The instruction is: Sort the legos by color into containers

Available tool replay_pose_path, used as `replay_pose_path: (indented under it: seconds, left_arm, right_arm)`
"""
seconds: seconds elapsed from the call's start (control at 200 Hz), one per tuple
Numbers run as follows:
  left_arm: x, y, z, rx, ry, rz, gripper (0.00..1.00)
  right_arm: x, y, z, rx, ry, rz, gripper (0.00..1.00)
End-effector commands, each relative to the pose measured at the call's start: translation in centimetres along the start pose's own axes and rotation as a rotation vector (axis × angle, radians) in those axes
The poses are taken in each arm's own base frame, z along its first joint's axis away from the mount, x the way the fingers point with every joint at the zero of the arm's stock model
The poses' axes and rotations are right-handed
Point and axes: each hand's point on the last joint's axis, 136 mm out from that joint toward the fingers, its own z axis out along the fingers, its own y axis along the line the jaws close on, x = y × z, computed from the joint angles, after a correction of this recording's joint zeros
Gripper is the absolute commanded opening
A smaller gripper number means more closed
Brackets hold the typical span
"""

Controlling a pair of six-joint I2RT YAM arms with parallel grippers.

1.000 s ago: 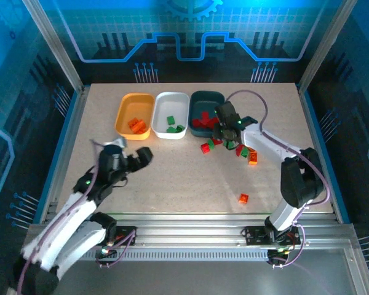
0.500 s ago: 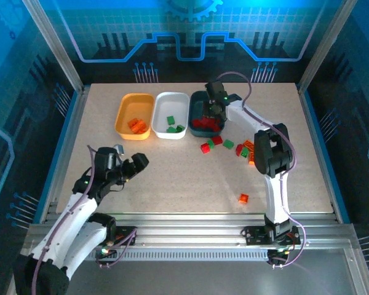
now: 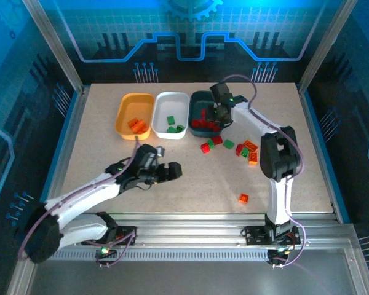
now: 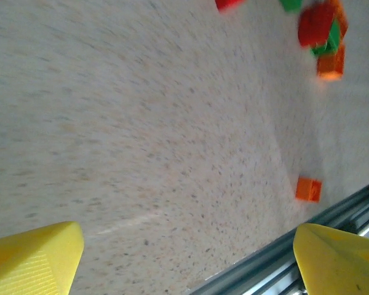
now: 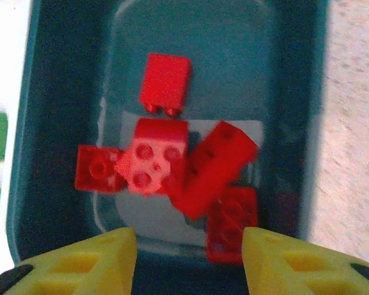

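Having swung from the loose legos (image 3: 234,146) at the middle of the surface (image 3: 190,196) to the dark teal tray (image 5: 24,123) by its far edge, my right pincer (image 5: 187,252) hangs parted and empty over the red bricks (image 5: 166,166) inside, so I judge another red sorted; my left pincer (image 4: 187,258), wide, has come inward.

We are seeing 2 arms, the left arm (image 3: 80,200) at lower left, the right arm (image 3: 275,200) at right, both wearing white shells between black joints. Purple-grey cables (image 3: 237,76) are trailing along them, green lights (image 3: 232,97) are glowing, and yellow wedge fingers (image 4: 31,258) are showing.
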Motion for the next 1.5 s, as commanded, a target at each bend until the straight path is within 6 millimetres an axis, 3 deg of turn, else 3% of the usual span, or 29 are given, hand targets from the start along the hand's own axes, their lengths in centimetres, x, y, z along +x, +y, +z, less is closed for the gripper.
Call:
replay_pose_path:
  seconds: [0.0, 0.175, 0.25, 0.32, 0.55, 0.815, 1.051, 1.226, 1.351, 1.496]
  left_arm:
    - [0.1, -4.9, 2.4, 0.019, 0.007, 0.179, 0.87]
    - [4.4, -11.2, 8.4, -0.01, 0.16, 0.401, 0.84]
    - [6.3, -13.8, 10.4, -0.006, 0.208, 0.469, 0.84]
    - [7.6, -15.0, 12.2, -0.029, 0.246, 0.514, 0.87]
    - [8.7, -15.8, 15.6, -0.134, 0.317, 0.558, 0.89]
    - [9.8, -15.3, 18.6, -0.247, 0.36, 0.579, 0.85]
    - [11.2, -16.7, 19.7, -0.188, 0.404, 0.567, 0.84]
    - [11.6, -15.8, 20.9, -0.236, 0.413, 0.569, 0.8]
    - [11.4, -15.6, 20.8, -0.248, 0.407, 0.567, 0.79]
    - [11.5, -16.8, 20.5, -0.208, 0.408, 0.56, 0.77]
  right_arm:
    - [-1.1, -4.5, -4.9, 0.044, -0.083, 0.106, 0.52]
    - [1.8, -13.4, -7.7, 0.121, -0.067, 0.314, 0.57]
    - [2.7, -16.1, -8.6, 0.12, -0.076, 0.39, 0.59]
    - [3.3, -17.5, -9.5, 0.119, -0.083, 0.425, 0.59]
    - [3.9, -18.5, -11.2, 0.119, -0.115, 0.436, 0.61]
    - [4.6, -19.2, -10.7, 0.105, -0.116, 0.471, 0.61]
    - [4.7, -19.4, -10.7, 0.097, -0.125, 0.478, 0.61]
    - [4.9, -19.3, -10.5, 0.084, -0.124, 0.482, 0.61]
    - [4.9, -19.1, -10.4, 0.074, -0.124, 0.483, 0.61]
    - [4.9, -19.1, -10.4, 0.069, -0.128, 0.484, 0.61]
